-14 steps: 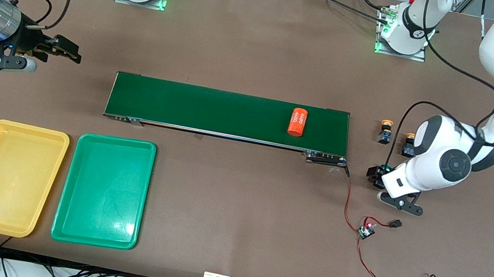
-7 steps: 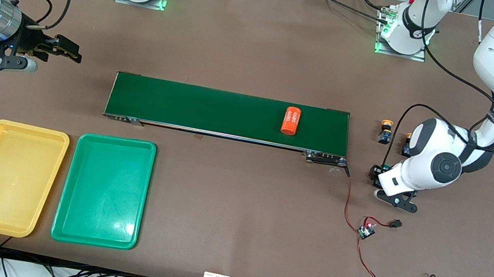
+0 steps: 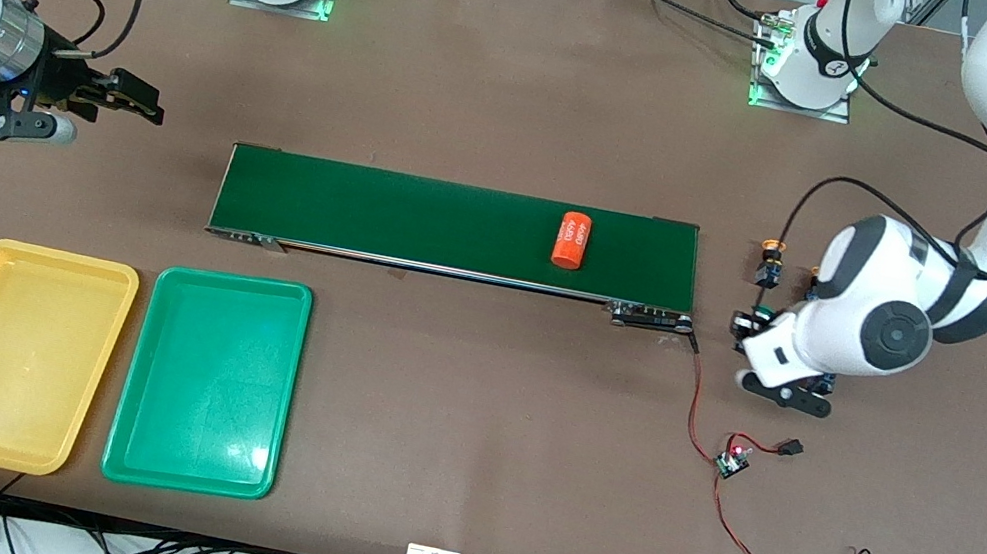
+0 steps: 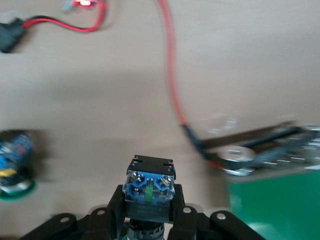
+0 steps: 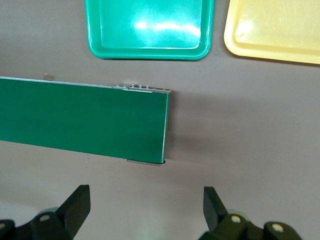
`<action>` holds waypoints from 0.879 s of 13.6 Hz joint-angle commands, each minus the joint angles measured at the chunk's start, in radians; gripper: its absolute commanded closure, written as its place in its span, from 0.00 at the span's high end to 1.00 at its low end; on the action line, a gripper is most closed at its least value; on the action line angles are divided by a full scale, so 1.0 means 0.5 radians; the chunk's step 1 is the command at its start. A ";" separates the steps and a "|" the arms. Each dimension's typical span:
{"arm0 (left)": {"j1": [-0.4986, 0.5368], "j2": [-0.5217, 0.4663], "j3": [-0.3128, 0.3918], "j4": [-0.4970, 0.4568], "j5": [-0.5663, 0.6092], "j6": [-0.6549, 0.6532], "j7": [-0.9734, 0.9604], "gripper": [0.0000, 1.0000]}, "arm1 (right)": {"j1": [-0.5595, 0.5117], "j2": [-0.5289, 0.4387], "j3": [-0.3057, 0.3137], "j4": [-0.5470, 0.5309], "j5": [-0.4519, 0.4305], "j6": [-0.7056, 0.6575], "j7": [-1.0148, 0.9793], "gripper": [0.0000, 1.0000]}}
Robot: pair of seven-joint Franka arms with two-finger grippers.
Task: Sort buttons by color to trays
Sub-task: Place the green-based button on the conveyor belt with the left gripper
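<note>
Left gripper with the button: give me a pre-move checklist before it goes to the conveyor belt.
1. Left gripper shut on a button: ok.
2. Held button's cap colour: green.
3. Conveyor belt end beside the left gripper free; orange cylinder lies farther along: ok.
4. Green tray and yellow tray hold nothing: ok.
5. Right gripper open, waiting off the belt's end: ok.
</note>
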 commanded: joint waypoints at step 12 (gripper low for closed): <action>-0.057 0.031 -0.423 -0.155 -0.021 0.067 -0.638 0.83 | -0.010 -0.036 -0.002 -0.030 0.030 -0.028 0.022 1.00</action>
